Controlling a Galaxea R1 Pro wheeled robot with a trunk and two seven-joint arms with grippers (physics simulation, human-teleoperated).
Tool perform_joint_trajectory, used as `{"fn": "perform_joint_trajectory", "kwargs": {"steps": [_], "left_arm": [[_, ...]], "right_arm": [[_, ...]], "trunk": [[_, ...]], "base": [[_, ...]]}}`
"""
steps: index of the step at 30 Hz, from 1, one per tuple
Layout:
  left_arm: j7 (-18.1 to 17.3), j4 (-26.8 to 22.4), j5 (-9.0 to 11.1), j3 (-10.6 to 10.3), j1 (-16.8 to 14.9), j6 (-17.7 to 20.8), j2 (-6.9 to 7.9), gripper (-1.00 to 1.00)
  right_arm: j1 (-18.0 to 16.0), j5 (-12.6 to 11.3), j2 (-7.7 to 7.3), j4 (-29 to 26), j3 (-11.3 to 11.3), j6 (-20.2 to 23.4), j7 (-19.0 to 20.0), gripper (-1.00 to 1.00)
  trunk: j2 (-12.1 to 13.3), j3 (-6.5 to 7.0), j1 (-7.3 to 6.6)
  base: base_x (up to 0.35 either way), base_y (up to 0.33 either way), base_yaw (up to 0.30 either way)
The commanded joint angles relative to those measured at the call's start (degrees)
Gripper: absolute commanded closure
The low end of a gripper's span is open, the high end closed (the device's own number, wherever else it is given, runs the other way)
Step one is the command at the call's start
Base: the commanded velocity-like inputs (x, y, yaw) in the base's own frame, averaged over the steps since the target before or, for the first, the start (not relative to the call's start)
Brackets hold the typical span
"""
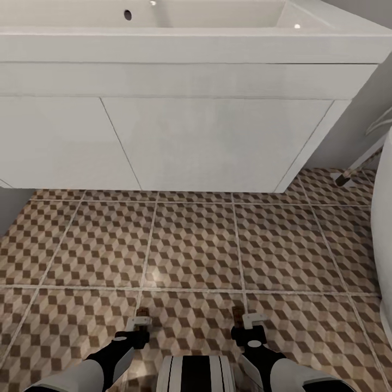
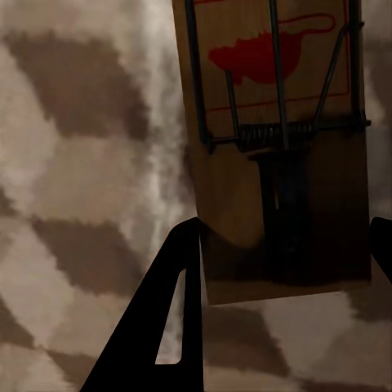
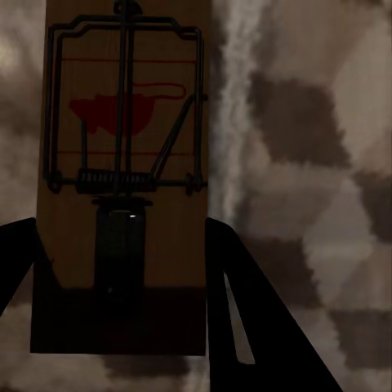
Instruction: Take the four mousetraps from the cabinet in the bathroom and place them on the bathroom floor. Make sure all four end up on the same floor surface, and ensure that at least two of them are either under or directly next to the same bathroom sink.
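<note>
A home bathroom was indicated: a white sink [image 1: 163, 16] set on a wide white two-door vanity unit [image 1: 207, 141], a cube-patterned tiled floor [image 1: 190, 250] with pale grout, a rounded white fixture edge [image 1: 384, 228] alongside.

bathroom corner with a white vanity over patterned tile

the floor [image 1: 196, 245] is laid in large square tiles printed with brown, beige and white cubes, split by pale grout lines, with a soft patch of reflected light near the middle. a wide white vanity unit [image 1: 212, 144] with flat doors stands at the far side, carrying a white rectangular basin [image 1: 163, 16]. a grey wall [image 1: 365, 125] runs to the right of it. a rounded white fixture [image 1: 383, 228] edges in at the right, too cropped to identify.
</note>
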Motion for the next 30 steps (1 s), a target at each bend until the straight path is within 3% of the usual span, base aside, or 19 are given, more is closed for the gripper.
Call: {"fn": "perform_joint_trajectory", "kwargs": {"steps": [1, 30], "left_arm": [[0.41, -0.06, 0.47, -0.52, 0.00, 0.15, 0.00, 1.00], [0.39, 0.02, 0.47, -0.52, 0.00, 0.23, 0.00, 1.00]], "right_arm": [[-0.03, 0.28, 0.01, 0.08, 0.31, -0.03, -0.35, 1.00], [-0.03, 0.70, 0.05, 0.09, 0.31, -0.27, -0.35, 1.00]], "trunk": [[-0.01, -0.03, -0.01], [-0.01, -0.03, -0.01]], "base": [[0.010, 0.000, 0.007], [0.294, 0.000, 0.000]]}}
